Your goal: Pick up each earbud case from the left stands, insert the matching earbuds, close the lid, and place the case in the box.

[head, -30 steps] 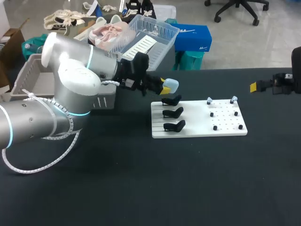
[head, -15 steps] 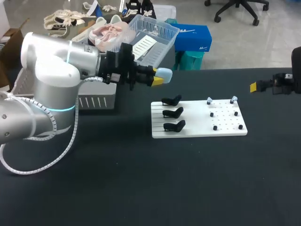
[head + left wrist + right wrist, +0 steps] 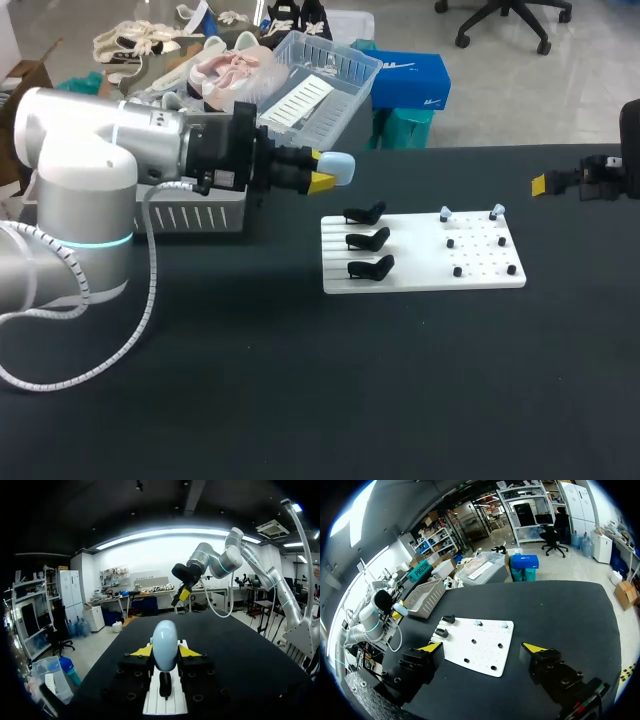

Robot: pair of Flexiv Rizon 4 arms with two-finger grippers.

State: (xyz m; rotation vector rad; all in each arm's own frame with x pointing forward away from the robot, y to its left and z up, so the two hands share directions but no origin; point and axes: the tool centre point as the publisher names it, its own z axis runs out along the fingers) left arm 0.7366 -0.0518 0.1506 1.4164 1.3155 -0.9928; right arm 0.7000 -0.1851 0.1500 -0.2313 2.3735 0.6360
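With all three stands (image 3: 368,240) bare, the left gripper (image 3: 322,177), upper frame left of centre, is clamped on a closed pale blue earbud case (image 3: 336,167) near the box (image 3: 205,215), likely the last to place; the right gripper (image 3: 482,650) spreads wide, empty.

- The earbud case (image 3: 338,167) looked like smooth, faintly glossy plastic.
- The board (image 3: 420,272) was matt white plastic; the stands (image 3: 370,239) at its nine o'clock were black and slightly shiny.
- The table (image 3: 300,400) was matt black.
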